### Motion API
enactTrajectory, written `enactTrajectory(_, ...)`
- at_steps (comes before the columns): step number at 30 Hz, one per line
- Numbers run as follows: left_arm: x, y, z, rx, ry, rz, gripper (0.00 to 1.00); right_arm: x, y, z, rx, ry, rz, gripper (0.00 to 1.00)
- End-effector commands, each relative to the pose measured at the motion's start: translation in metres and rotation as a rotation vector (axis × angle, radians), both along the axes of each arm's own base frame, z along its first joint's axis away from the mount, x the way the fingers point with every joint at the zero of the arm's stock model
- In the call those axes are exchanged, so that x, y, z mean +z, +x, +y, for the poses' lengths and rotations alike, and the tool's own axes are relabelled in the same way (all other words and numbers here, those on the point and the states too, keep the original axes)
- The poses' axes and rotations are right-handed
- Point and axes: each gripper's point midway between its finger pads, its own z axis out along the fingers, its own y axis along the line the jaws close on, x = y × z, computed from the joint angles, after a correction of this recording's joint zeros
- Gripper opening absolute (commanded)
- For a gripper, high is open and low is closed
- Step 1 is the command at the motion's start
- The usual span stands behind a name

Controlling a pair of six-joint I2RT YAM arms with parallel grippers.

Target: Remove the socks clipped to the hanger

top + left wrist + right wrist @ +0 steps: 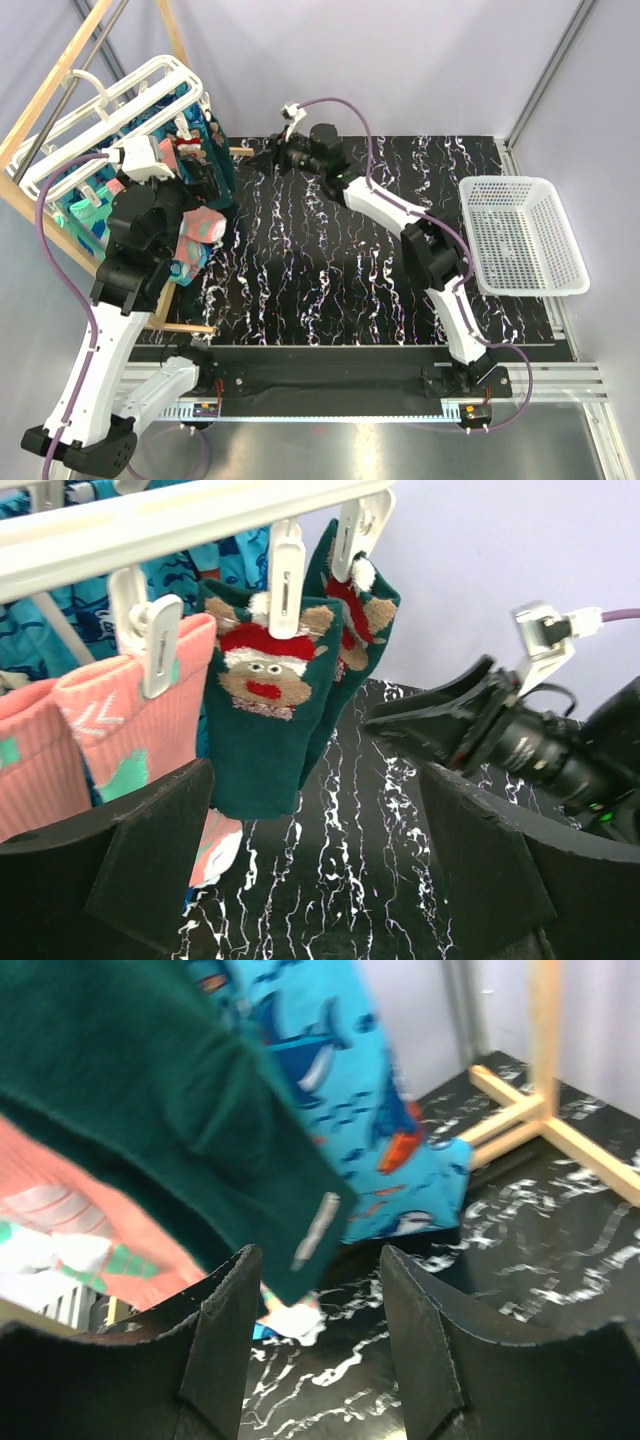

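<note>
The white hanger (130, 95) hangs at the far left with socks clipped under it. In the left wrist view its bar (150, 525) holds white clips (285, 570) on two dark teal reindeer socks (262, 710) and coral-pink socks (100, 730). My left gripper (320, 880) is open and empty, just below and in front of the teal socks. My right gripper (320, 1260) is partly closed, with the lower corner of a dark teal sock (170, 1130) hanging just above the gap between its fingers. A blue patterned sock (350, 1090) hangs behind it. In the top view the right gripper (262, 158) points left at the socks.
A wooden pole frame (60, 90) carries the hanger, and its foot (540, 1110) lies on the black marbled mat (330, 260). A white mesh basket (505, 181) stands at the right. The two grippers are close together by the socks.
</note>
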Motion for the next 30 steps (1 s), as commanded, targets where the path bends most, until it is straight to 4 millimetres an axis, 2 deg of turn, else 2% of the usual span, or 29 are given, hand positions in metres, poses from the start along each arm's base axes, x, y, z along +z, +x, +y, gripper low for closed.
enactTrajectory(1,0.012,0.005,-0.006,-0.031,-0.014,-0.056,0.89,0.046,-0.008,0.011,0.035,0.095,-0.162,0.58)
enactTrajectory(8,0.006,0.01,-0.015,-0.068,-0.02,-0.039,0.89,0.042,-0.015,0.032,0.054,0.121,-0.194,0.58)
enactTrajectory(9,0.006,0.01,-0.016,-0.072,-0.018,-0.039,0.89,0.034,-0.013,0.035,0.052,0.112,-0.176,0.58)
enactTrajectory(11,0.007,0.01,-0.018,-0.086,-0.019,-0.044,0.9,0.036,-0.015,0.039,0.06,0.122,-0.173,0.58)
enactTrajectory(17,0.007,0.01,-0.018,-0.086,-0.017,-0.049,0.9,0.026,-0.036,0.053,0.101,0.099,-0.192,0.59)
enactTrajectory(25,0.002,0.015,-0.02,-0.092,-0.014,-0.034,0.91,0.023,-0.052,0.063,0.131,0.09,-0.202,0.64)
enactTrajectory(27,0.001,0.015,-0.02,-0.088,-0.012,-0.033,0.91,0.021,-0.054,0.066,0.135,0.088,-0.205,0.65)
enactTrajectory(29,0.001,0.015,-0.019,-0.085,-0.012,-0.033,0.91,0.017,-0.051,0.068,0.125,0.081,-0.211,0.71)
enactTrajectory(30,0.001,0.016,-0.018,-0.082,-0.012,-0.031,0.91,0.022,-0.048,0.07,0.098,0.088,-0.223,0.73)
